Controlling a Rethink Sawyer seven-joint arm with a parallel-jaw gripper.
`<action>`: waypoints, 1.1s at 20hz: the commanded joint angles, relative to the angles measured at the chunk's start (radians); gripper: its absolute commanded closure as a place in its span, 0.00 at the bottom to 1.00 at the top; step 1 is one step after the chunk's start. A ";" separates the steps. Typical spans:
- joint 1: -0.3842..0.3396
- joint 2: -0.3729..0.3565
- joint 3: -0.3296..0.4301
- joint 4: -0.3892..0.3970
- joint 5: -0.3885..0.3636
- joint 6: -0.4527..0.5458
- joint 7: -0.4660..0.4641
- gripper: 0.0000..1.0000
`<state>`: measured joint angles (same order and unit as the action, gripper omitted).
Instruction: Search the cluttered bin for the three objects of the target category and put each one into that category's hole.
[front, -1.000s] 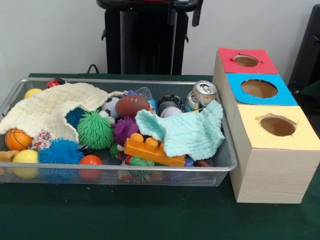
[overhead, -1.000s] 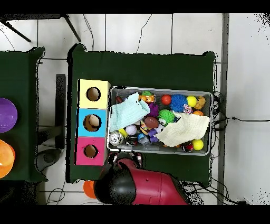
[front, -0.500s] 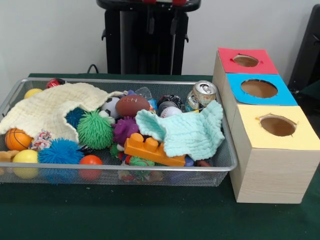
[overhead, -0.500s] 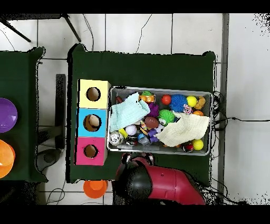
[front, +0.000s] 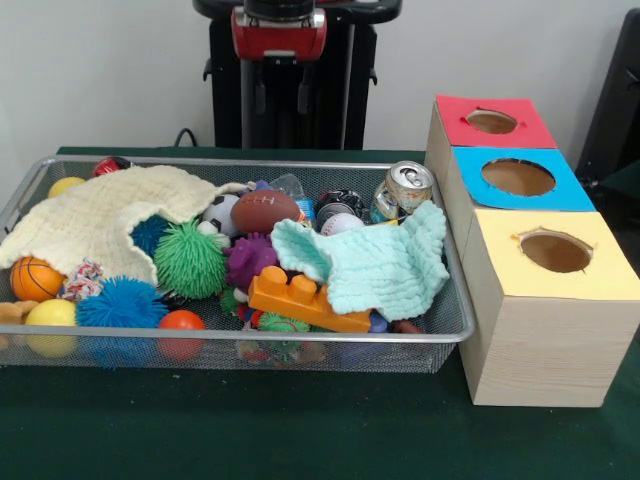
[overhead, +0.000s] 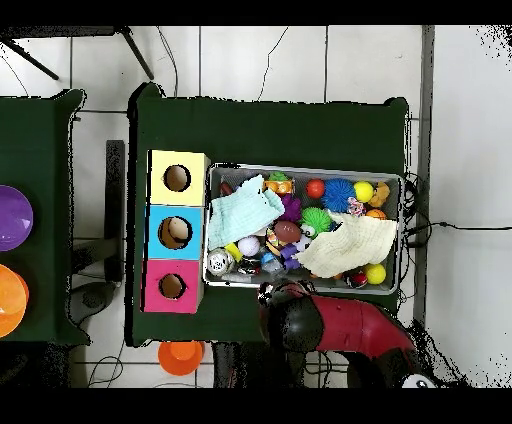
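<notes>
The wire mesh bin (front: 250, 336) is full of toys and cloths; it also shows in the overhead view (overhead: 300, 168). One see-through plastic bottle (front: 289, 186) with a blue bit pokes out at the back, behind a brown toy football (front: 264, 211). Any other bottles are hidden. The red-surrounded hole (front: 492, 121) tops the farthest wooden box and also shows in the overhead view (overhead: 172, 286). My gripper (front: 282, 106) hangs open and empty under the red wrist, behind the bin's far rim and above the table. In the overhead view only the red arm (overhead: 335, 325) shows.
A shiny can (front: 402, 188) leans at the bin's back right. A mint cloth (front: 375, 265) and a cream cloth (front: 95, 215) cover part of the clutter. An orange brick (front: 300, 300) and several balls lie in front. The blue-surrounded hole (front: 518, 177) and the yellow-surrounded hole (front: 555, 251) are nearer.
My arm has swung along the bin's far side, leftward in the front view, and come lower, so the red wrist now shows. Nothing in the bin has moved.
</notes>
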<state>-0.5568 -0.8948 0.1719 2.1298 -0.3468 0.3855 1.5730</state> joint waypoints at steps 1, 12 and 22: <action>-0.014 0.156 0.122 -0.160 -0.095 -0.048 -0.060 0.00; -0.019 0.190 0.145 -0.224 -0.153 -0.028 -0.049 0.00; -0.068 0.190 0.181 -0.232 -0.190 -0.007 -0.073 0.00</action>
<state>-0.5932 -0.7373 0.2671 2.0012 -0.4668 0.3799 1.5730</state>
